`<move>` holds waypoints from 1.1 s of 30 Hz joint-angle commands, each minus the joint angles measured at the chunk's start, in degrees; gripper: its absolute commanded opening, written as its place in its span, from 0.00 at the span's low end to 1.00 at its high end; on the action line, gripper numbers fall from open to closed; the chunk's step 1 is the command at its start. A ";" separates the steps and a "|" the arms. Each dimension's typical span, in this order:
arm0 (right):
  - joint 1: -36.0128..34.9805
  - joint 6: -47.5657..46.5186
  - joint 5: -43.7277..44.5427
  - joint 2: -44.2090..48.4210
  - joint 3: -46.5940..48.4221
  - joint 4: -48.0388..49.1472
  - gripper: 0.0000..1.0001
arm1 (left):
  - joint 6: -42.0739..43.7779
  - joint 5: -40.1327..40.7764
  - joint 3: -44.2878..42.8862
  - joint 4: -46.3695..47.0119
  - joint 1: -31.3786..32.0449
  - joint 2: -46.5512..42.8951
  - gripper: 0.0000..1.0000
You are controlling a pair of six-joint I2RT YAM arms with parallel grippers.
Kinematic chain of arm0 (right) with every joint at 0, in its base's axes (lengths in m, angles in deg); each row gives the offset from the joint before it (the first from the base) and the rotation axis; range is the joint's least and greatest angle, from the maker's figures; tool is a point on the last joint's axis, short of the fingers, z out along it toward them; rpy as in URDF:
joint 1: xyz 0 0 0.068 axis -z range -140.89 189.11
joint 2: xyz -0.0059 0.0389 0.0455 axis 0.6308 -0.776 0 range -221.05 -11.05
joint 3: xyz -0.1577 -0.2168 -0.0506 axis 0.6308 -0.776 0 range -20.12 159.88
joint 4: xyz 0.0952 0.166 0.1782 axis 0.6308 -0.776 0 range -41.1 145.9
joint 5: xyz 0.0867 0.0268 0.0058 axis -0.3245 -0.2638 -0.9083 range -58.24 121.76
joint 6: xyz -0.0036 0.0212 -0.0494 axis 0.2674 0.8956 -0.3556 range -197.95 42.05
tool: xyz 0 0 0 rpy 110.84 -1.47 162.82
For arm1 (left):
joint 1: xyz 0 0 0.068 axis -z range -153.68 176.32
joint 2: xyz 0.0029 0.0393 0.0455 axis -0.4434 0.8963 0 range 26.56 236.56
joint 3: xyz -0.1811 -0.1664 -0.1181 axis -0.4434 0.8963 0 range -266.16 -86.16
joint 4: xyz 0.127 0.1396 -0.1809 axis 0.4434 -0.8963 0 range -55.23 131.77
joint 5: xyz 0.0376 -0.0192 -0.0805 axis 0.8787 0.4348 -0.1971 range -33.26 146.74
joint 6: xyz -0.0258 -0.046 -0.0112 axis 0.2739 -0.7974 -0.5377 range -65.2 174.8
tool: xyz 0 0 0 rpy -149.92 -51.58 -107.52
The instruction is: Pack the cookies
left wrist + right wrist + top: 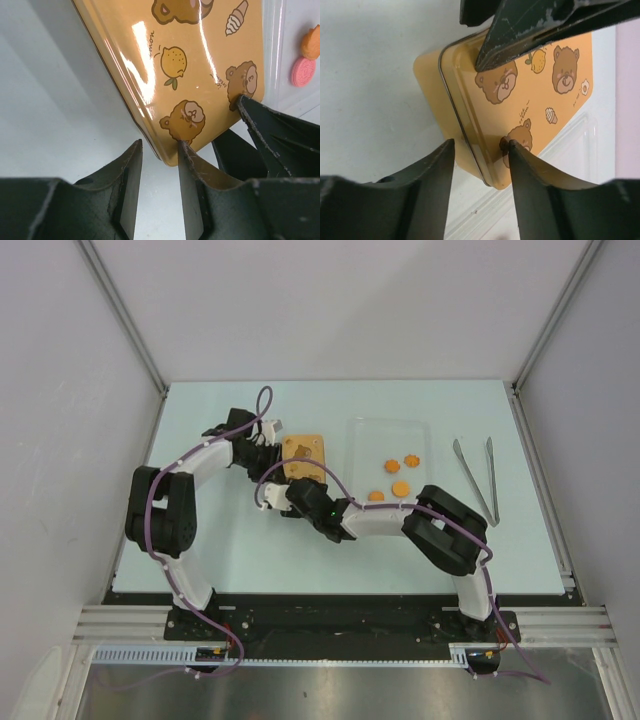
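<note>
- Here, the left gripper (160, 145) and right gripper (479, 144), both part-open, straddle the rim of the bear-print tin (200, 60) from two sides, probably to lever its lid up.
- The cookies (398, 488) wait in the clear tray (360, 430), right of both grippers, past the tin.

**Tin, tray and tweezers, left to right**

On the tabletop (260, 560) the tin (303, 452) lies left of centre; the tray (388, 432) sits just beside it on the right; the cookies (399, 488) lie in the tray's near half; the tweezers (472, 478) lie further right, apart.
</note>
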 commanded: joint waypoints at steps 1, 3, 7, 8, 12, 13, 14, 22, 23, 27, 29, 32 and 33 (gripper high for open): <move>0.20 3.16 -1.93 0.52 -0.92 -3.54 0.55 | 1.31 0.77 0.16 0.12 -0.45 -0.67 0.39; 0.11 3.95 -2.02 2.88 -0.92 -4.69 0.59 | 1.31 0.33 -0.19 -0.05 -0.81 -1.20 0.39; 0.20 6.06 -3.42 8.07 -0.83 -7.32 0.64 | 1.13 -0.72 -0.54 -0.14 -1.68 -2.34 0.39; 0.20 7.02 -3.51 9.21 -0.74 -7.85 0.66 | 1.13 -0.99 -0.80 -0.23 -2.21 -2.60 0.40; 0.46 10.27 -5.97 14.75 0.14 -12.24 0.70 | 0.78 -2.31 -2.03 -0.76 -3.18 -4.88 0.40; 0.64 10.98 -7.19 16.76 0.40 -13.73 0.71 | 0.78 -2.74 -2.38 -1.10 -3.35 -5.24 0.40; 0.90 11.77 -8.16 18.00 0.66 -14.53 0.72 | 0.78 -3.01 -2.99 -1.28 -3.53 -5.68 0.40; 11.51 20.46 -15.64 26.71 1.89 -18.66 0.82 | 1.83 -4.68 -6.25 -0.77 -4.06 -10.51 0.41; 13.45 21.35 -16.34 27.93 2.24 -19.01 0.84 | 2.09 -4.86 -6.34 -0.15 -4.06 -11.04 0.42; 23.65 26.89 -22.30 31.28 2.51 -19.81 0.93 | 2.10 -2.84 -6.08 3.45 -4.06 -13.59 0.43; 28.65 28.64 -22.32 32.69 2.51 -20.07 0.98 | 1.84 -1.35 -5.29 6.00 -4.06 -14.99 0.44; 33.66 30.05 -19.96 35.06 2.42 -21.12 1.00 | 1.39 1.11 -3.97 9.96 -4.15 -16.31 0.45; 34.73 30.49 -18.56 36.11 2.34 -21.21 1.00 | 1.48 2.77 -3.27 12.49 -4.15 -17.36 0.46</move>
